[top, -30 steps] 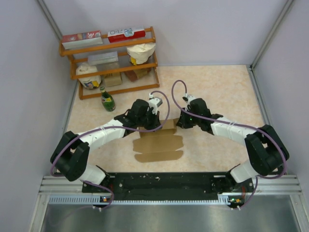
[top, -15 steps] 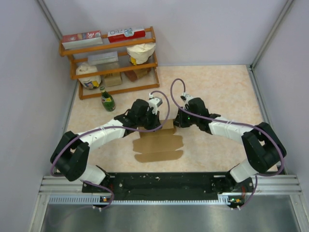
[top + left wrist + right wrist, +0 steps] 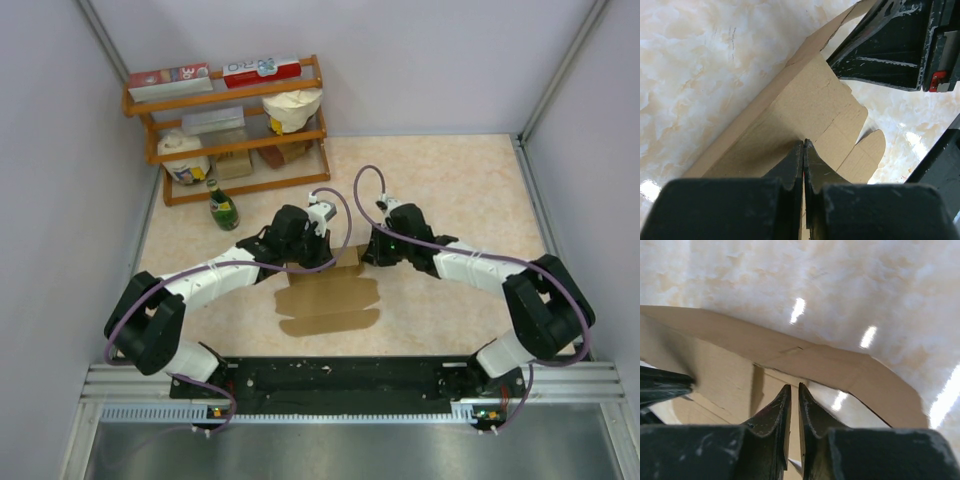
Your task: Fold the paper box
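Observation:
The paper box (image 3: 328,302) is plain brown die-cut cardboard lying mostly flat on the table, with its back strip (image 3: 346,259) tilted up. My left gripper (image 3: 316,262) is shut, with its tips (image 3: 804,142) above the box panel (image 3: 810,107) beside the raised strip. My right gripper (image 3: 369,255) is at the box's far right corner. Its fingers (image 3: 794,387) are closed to a thin slit, just under the lifted strip (image 3: 805,360), with nothing seen between them. The right gripper also shows in the left wrist view (image 3: 890,45).
A wooden shelf (image 3: 228,130) at the back left holds red-and-white boxes, a cream paper bag and other packets. A green bottle (image 3: 222,207) stands in front of it, behind my left arm. The walls of the enclosure close in on both sides.
My right gripper edged left toward the box's corner and then drew back slightly. The left gripper and the box have stayed put.

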You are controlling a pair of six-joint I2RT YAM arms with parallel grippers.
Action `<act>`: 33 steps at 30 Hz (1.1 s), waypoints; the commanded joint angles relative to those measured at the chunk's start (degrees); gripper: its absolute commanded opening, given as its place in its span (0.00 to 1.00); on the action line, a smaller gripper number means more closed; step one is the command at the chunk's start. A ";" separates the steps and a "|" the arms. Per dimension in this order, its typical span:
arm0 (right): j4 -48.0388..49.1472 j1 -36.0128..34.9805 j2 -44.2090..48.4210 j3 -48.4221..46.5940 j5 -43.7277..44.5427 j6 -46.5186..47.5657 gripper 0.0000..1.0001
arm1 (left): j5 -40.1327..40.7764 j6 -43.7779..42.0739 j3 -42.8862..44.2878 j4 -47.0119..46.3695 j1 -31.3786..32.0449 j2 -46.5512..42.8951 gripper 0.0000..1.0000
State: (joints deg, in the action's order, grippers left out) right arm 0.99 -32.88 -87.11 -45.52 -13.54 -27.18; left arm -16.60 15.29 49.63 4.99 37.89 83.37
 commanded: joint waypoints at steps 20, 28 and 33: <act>7.23 22.77 15.04 6.47 24.87 19.79 0.45 | -0.63 -2.19 2.93 1.07 0.17 -4.89 0.00; 28.33 27.60 14.42 18.69 23.49 26.74 0.46 | 0.43 -2.11 2.76 1.51 0.17 -6.91 0.00; 42.77 36.65 13.20 25.56 13.90 21.22 0.46 | -0.27 -1.49 2.32 1.33 0.25 -6.56 0.00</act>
State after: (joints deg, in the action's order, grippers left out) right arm 28.08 -2.37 -73.25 -22.50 7.31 -3.14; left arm -16.60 13.78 50.63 7.73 37.89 78.15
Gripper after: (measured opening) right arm 0.455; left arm 0.009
